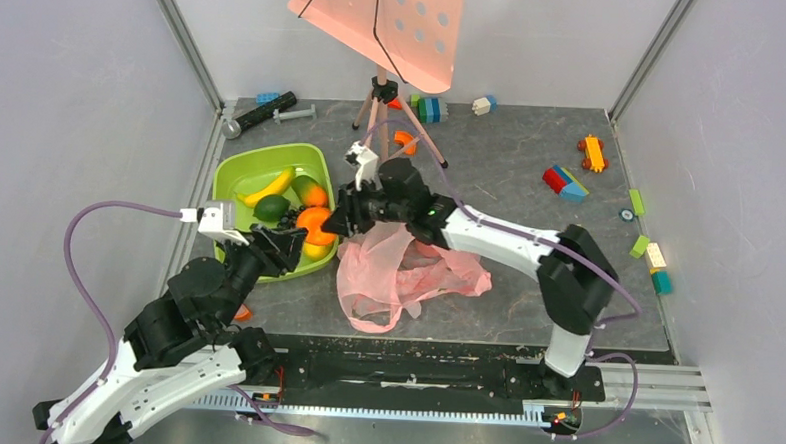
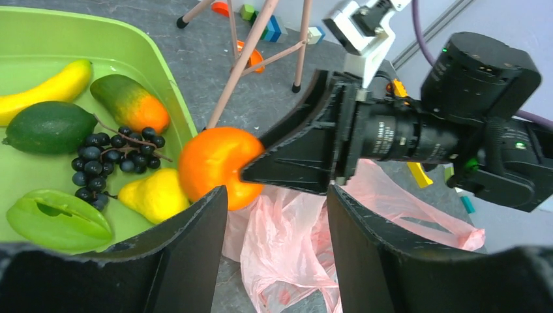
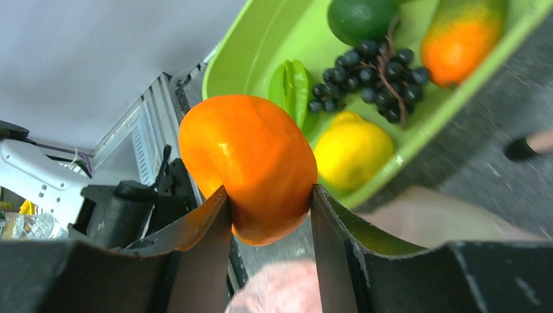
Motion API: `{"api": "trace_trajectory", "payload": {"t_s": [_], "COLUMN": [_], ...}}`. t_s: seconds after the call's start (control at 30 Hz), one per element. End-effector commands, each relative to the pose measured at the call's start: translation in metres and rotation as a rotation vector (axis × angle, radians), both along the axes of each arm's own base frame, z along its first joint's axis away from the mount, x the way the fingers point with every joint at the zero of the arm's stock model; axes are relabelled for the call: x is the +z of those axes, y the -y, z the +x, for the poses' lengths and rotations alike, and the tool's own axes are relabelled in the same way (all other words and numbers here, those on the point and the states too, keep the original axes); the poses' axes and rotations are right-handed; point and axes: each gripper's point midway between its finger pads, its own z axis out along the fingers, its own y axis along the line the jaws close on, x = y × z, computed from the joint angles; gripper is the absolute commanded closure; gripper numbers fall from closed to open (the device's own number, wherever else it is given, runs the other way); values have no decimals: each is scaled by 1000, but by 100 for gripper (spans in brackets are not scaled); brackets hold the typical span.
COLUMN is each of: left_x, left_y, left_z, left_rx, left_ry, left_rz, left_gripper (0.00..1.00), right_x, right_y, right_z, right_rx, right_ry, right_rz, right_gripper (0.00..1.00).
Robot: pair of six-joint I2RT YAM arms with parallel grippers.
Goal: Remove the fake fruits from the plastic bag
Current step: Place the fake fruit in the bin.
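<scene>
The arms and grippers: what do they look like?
The left arm and right arm are white shells with black joints. The left gripper and right gripper have flat black wedge fingers. Purple cables trail from both; green lights dot the right wrist.

One banana (image 2: 49, 88), one dark green fruit (image 2: 49, 127), one mango (image 2: 130, 103), one grape bunch (image 2: 111, 160), one lemon (image 2: 153, 195), one starfruit (image 2: 59, 220), one orange (image 2: 215, 166); one green tray (image 2: 147, 62); one plastic bag (image 2: 280, 241).

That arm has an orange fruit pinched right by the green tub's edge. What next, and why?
Probably carry the orange fruit slightly further over the green tub, then open the right fingers: it hangs above the rim, not clearly inside.
</scene>
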Motion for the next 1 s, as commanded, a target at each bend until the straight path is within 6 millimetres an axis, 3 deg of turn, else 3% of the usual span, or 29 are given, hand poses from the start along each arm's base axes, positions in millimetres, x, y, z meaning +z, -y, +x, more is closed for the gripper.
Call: {"api": "trace_trajectory", "payload": {"t_s": [0.0,0.23,0.53,0.8,0.97], "left_x": [7,8,8,4,3], "left_y": [-14,-17,-17,-18,-20], "left_z": [-1,-4,-6,-7,-8], "left_rx": [42,41,31,29,34], "left_ry": [13,18,10,3,2], "left_rz": [21,10,19,23,23], "left_gripper": [36,35,35,34,34], "right_x": [21,-4,-33,-48,-26], "right_y": [-49,-99,-127,-115,-95], "right_z": [4,15,40,50,50], "right_rx": [64,61,-8,-69,-109], "right_ry": [91,134,210,285,342], "right_rz": [105,147,81,-23,-36], "right_gripper": [55,55,50,32,26]}}
